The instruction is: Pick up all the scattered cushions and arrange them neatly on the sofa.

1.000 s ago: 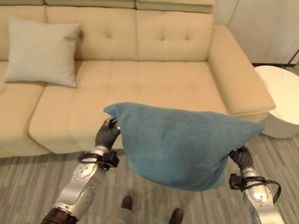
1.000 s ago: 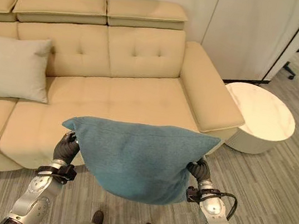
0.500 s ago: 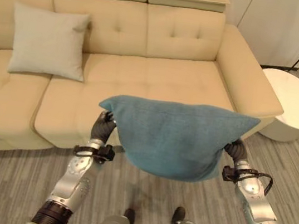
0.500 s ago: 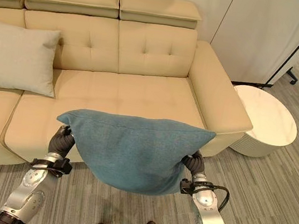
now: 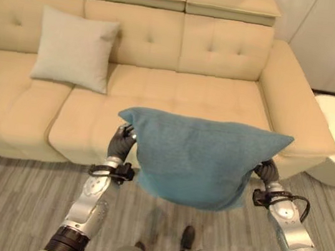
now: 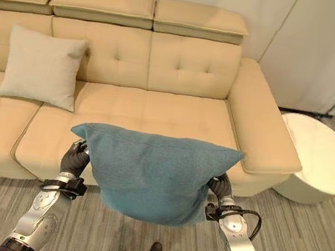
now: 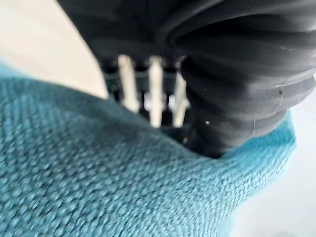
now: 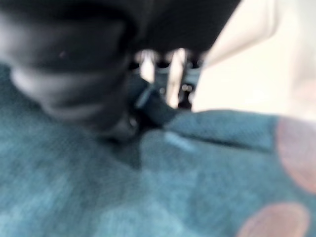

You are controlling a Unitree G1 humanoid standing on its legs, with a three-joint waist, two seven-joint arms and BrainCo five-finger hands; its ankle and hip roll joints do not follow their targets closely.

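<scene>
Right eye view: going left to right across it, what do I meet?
Beige cushion on the sofa → left hand → teal cushion → right hand → round white side table.

**Living room with cream sofa and round side table**

A cream tufted sofa (image 6: 160, 93) with raised headrests spans the upper half of the frame, its wide armrest (image 6: 260, 136) at centre right. A round white side table (image 6: 319, 164) stands just beside that armrest at right. Grey wood-grain plank floor (image 6: 302, 240) fills the bottom. Pale wall panels (image 6: 317, 53) rise at upper right.
</scene>
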